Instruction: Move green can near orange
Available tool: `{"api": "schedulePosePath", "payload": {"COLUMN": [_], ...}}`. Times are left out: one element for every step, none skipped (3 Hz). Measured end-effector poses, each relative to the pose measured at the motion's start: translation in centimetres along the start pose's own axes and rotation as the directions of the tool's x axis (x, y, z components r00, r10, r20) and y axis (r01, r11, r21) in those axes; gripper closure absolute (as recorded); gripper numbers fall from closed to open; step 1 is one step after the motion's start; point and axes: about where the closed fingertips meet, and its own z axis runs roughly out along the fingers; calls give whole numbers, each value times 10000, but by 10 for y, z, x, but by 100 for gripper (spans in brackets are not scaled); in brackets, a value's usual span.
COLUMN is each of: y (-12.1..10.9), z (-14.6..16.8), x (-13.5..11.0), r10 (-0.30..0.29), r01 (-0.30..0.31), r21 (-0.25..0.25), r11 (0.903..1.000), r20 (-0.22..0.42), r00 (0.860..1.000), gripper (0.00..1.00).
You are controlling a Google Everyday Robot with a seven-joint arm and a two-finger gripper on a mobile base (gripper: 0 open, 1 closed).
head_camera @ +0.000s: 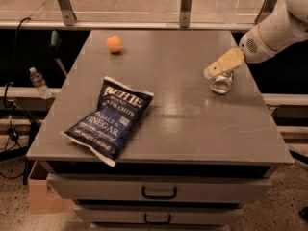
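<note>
The green can [221,83] lies at the right side of the grey table [183,124]. Mostly its shiny silver end shows, and its green body is largely hidden behind the gripper. My gripper [217,69], tan, on a white arm coming in from the upper right, sits right over the can's far upper side and overlaps it. The orange [114,44] lies at the far left of the table, well away from the can and the gripper.
A dark blue chip bag [109,120] lies on the table's front left. A clear water bottle [38,82] stands off the table to the left. Metal railing posts [186,6] run behind the far edge. Drawers [159,191] are below the front edge.
</note>
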Motion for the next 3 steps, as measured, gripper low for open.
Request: {"api": "schedulePosePath", "payload": {"y": [3,5,6], "z": [12,27,36], "x": [6,11,11], "r10": [1231,2031,2361], "r01": [-1217,-1997,-2298], "r21": [329,523,752], "r11": [9920,9785,9703], "r20": [-436,-702,-893], "r00": [9914,9766,9676], "gripper": [0,16,39]}}
